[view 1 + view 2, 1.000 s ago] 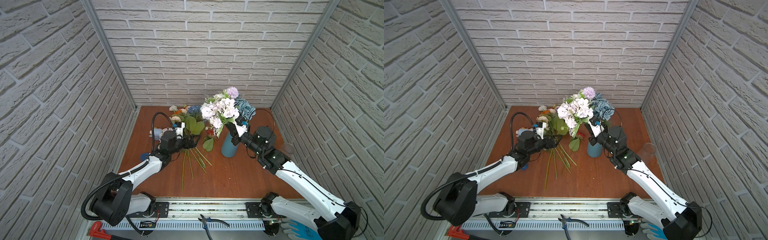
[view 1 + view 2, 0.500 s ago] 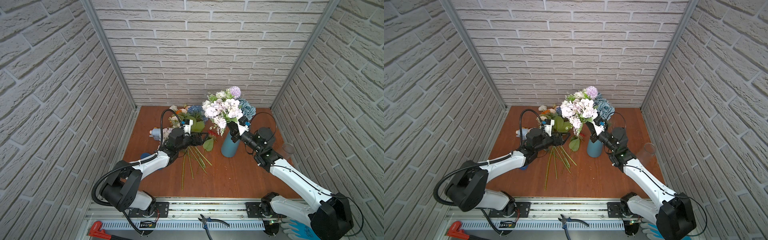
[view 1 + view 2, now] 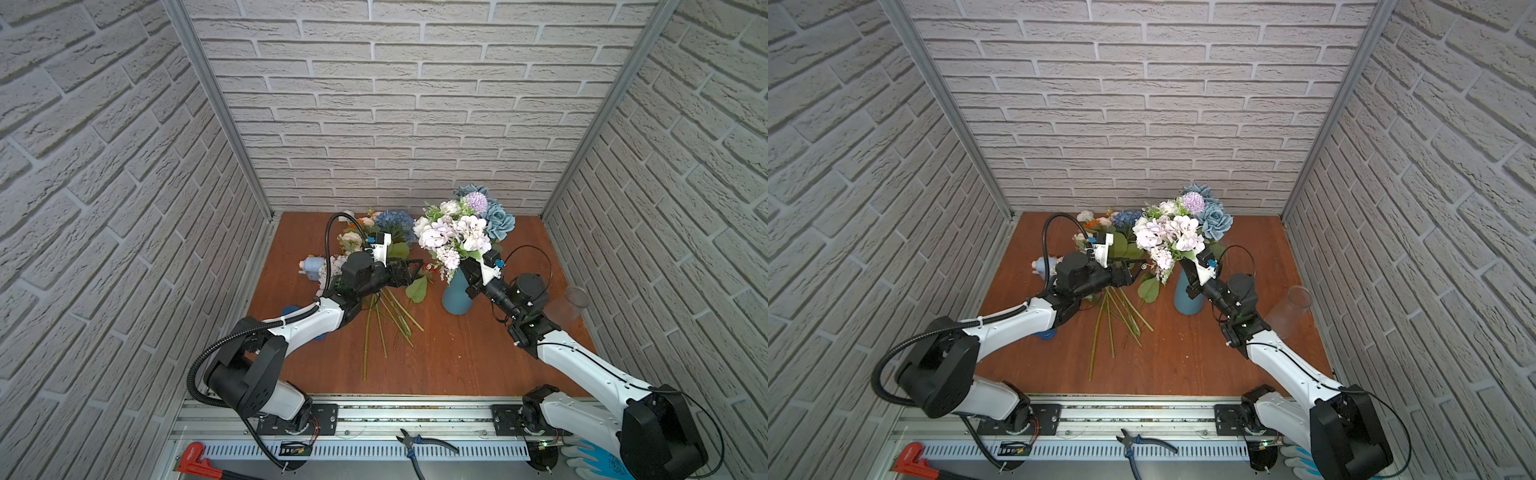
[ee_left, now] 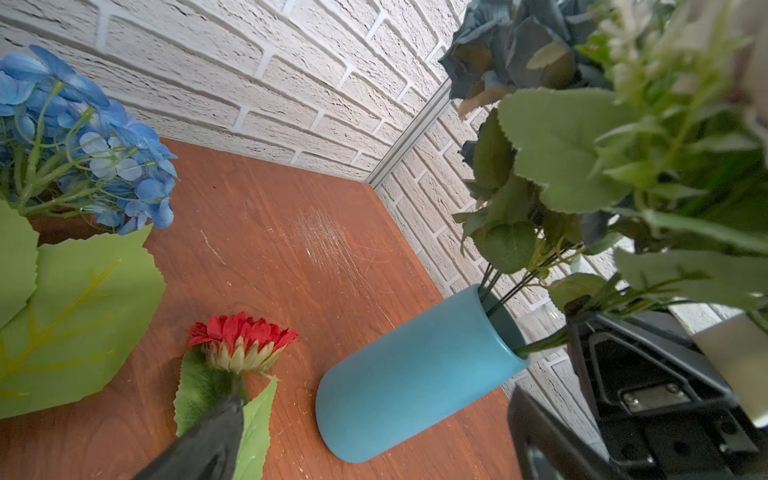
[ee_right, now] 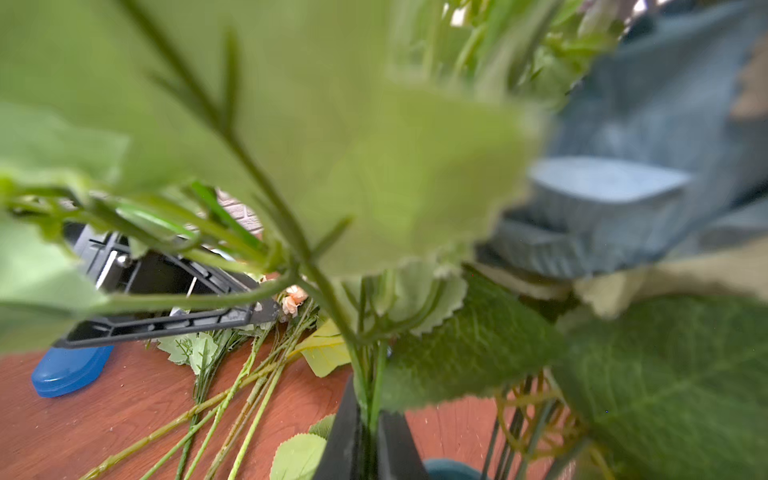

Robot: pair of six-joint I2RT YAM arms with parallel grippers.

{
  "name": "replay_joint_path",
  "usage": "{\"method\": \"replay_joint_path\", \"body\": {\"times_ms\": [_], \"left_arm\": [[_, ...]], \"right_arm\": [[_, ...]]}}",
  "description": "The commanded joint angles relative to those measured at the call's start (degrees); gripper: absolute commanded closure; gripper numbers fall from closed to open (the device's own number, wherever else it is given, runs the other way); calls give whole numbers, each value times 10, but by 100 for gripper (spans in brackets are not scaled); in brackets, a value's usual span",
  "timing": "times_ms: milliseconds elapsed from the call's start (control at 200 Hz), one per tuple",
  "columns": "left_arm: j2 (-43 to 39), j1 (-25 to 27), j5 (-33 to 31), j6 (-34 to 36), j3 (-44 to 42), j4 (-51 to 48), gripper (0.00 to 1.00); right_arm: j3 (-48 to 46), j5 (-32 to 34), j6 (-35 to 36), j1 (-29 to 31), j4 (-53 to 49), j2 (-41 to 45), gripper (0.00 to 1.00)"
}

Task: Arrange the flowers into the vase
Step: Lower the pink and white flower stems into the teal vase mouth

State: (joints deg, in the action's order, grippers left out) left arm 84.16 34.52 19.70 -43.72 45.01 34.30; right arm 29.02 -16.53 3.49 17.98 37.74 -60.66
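Right now the right jaws are shut tight on the green stems of the lilac-white bunch (image 3: 453, 237). The right wrist view shows it close up, w/ both fingers (image 5: 338, 444) pinching the stems. The bunch is held over the blue vase (image 3: 455, 296), blooms above & a bit left of its mouth in both top views. In the left wrist view a green stem of it reaches the vase mouth beside the right arm's black fingers; can't tell how far in it goes. The dusty-blue roses (image 3: 498, 220) already stand in the vase, dark stems going down its neck. The vase is upright on the worktop (image 3: 457, 357), right of centre.

The left jaws are wide open, holding nothing, well above the pile of loose flowers (image 3: 399, 250) left of the vase. In the left wrist view one finger (image 4: 208, 436) overlaps the leaves just below the red daisy (image 4: 243, 334), not touching them. The red daisy lies on the worktop between the pile & the vase, apart from the vase. Rest of the pile:
- blue hydrangea (image 3: 388, 220) at the back
- cream-white roses (image 3: 351, 240)
- an orange bloom (image 3: 365, 221)
- long green stems (image 3: 384, 328) fanning toward the front edge

A clear glass vessel (image 3: 577, 301) stands near the right wall, apart from the vase. A blue lid-like thing (image 5: 66, 370) sits on the worktop by the left arm. Pliers (image 3: 424, 442) lie on the rail tray out front.
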Motion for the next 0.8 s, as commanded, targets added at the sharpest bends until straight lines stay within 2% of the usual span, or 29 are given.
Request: {"method": "replay_joint_path", "body": {"times_ms": [0,185,270,395,675,795], "left_arm": [[9,6,-6,1,19,29,2],[18,11,-4,3,31,27,2],[21,13,-4,3,35,26,2],[22,15,-4,3,37,25,2],[14,18,-10,6,30,16,2],[11,18,-9,6,30,13,2]], "right_arm": [[-18,21,-17,-5,38,31,94],[-38,40,-21,-6,-1,60,93],[-30,40,-21,-5,-38,69,89],[-29,46,-16,-5,-52,75,77],[-34,54,-18,-5,-51,71,68],[-23,71,-17,-5,-82,75,66]]}}
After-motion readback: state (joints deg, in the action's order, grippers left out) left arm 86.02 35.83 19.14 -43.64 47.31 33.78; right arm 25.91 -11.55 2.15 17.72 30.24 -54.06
